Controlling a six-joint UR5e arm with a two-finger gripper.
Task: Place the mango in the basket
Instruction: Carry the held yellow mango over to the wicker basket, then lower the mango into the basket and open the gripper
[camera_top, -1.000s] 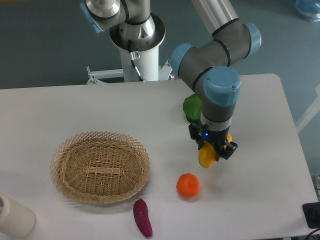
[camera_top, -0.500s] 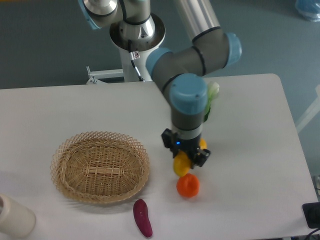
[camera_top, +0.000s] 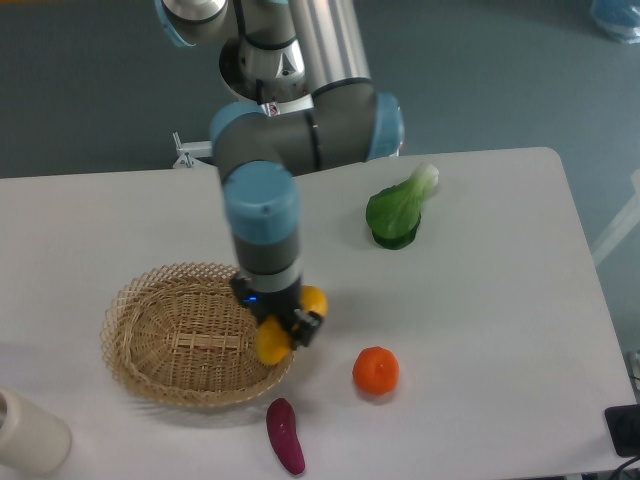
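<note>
My gripper is shut on the mango, a yellow fruit with an orange end showing at the gripper's right side. It holds the mango in the air over the right rim of the basket, a wide shallow oval of pale tan wicker at the left of the table. The gripper's body hides the middle of the mango. The basket holds nothing that I can see.
A round orange lies on the table right of the gripper. A purple eggplant lies near the front edge. A green bok choy lies at the back right. A white cylinder stands at the front left corner.
My gripper has carried the mango leftward, from beside the bok choy, past the orange, to the basket's right rim. The bok choy is uncovered now.
</note>
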